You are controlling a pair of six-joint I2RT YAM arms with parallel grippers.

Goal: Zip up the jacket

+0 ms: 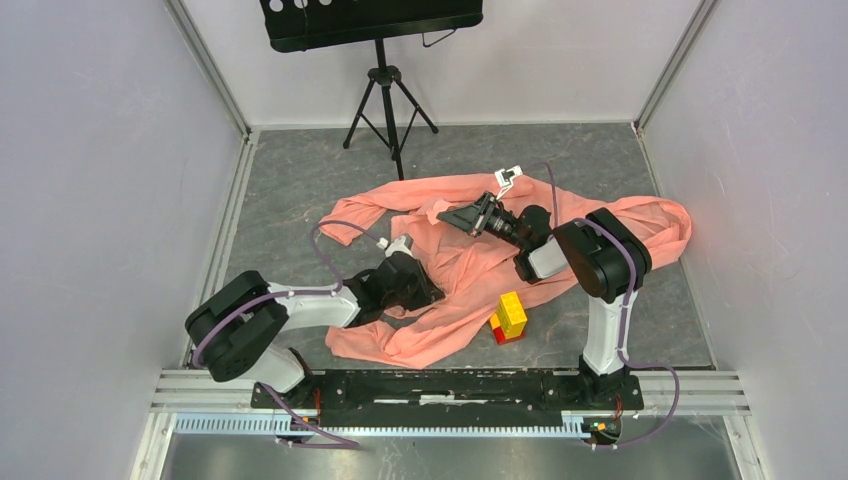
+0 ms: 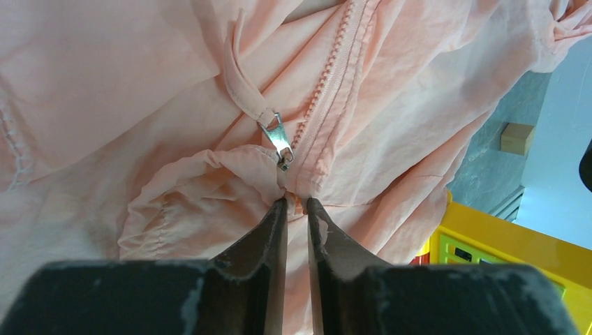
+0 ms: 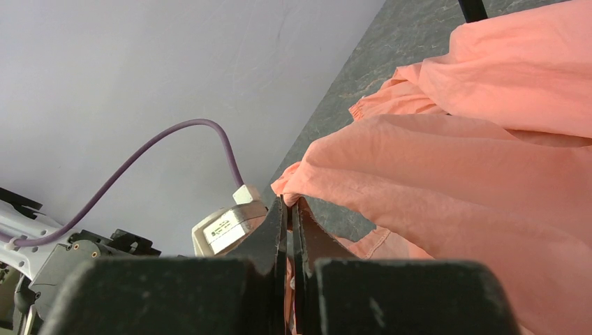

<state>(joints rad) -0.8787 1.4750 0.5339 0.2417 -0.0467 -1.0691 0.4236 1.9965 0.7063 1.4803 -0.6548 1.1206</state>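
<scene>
Left end effector (image 2: 297, 202) clamped on jacket (image 2: 405, 118) hem below zipper pull (image 2: 279, 138), right end effector (image 3: 290, 204) pinching jacket edge

Left end effector (image 2: 296, 203): fingers nearly together, nipping jacket (image 2: 391, 139) fabric.
Right end effector (image 3: 289, 203): fingers pressed together on jacket edge.

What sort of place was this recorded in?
Probably a lab robot cell: plain white walls on metal rails box in a grey table, and a tripod stands behind the jacket.
</scene>
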